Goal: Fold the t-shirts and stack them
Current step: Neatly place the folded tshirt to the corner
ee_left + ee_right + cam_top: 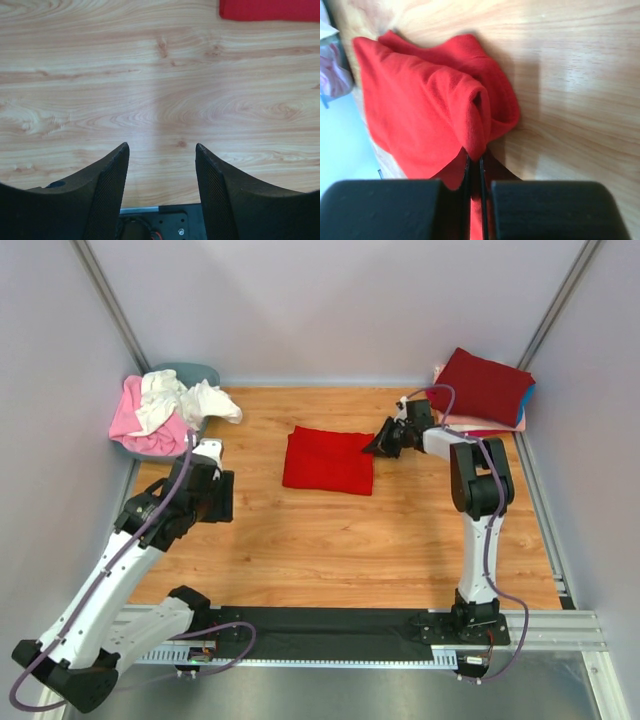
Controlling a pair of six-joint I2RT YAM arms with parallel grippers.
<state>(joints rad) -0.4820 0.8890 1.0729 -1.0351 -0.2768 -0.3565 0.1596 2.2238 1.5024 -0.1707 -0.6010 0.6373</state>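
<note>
The right claw (385, 443) was clamped on a raised fold at the right edge of the bright red, folded cotton t-shirt (328, 460). In the right wrist view its two black fingers (545, 210) met with only a sliver of red cloth (420, 110) between them. The cloth below the pinch was hidden behind the finger bodies, and how many layers were caught could not be made out. From above, the claw's tips were lost against the shirt's edge. The rest of the shirt lay flat, spreading away from the claw toward the table's middle.

Behind that claw, in the far corner, a dark red folded shirt (480, 385) topped a stack whose pink and blue lower layers showed only as thin edges.

The left claw (161, 147) stood with its jaws apart and nothing between them, over the bare wood-grain tabletop (100, 90). The red shirt showed only as a cut-off strip well ahead of it. Beyond this claw a heap of pink and white shirts (165, 405) covered most of a grey tub (195, 372), leaving only its rim visible.

Open wood lay between the two claws and on the near side of the red shirt. Pale walls closed the table's left, right and far edges.
</note>
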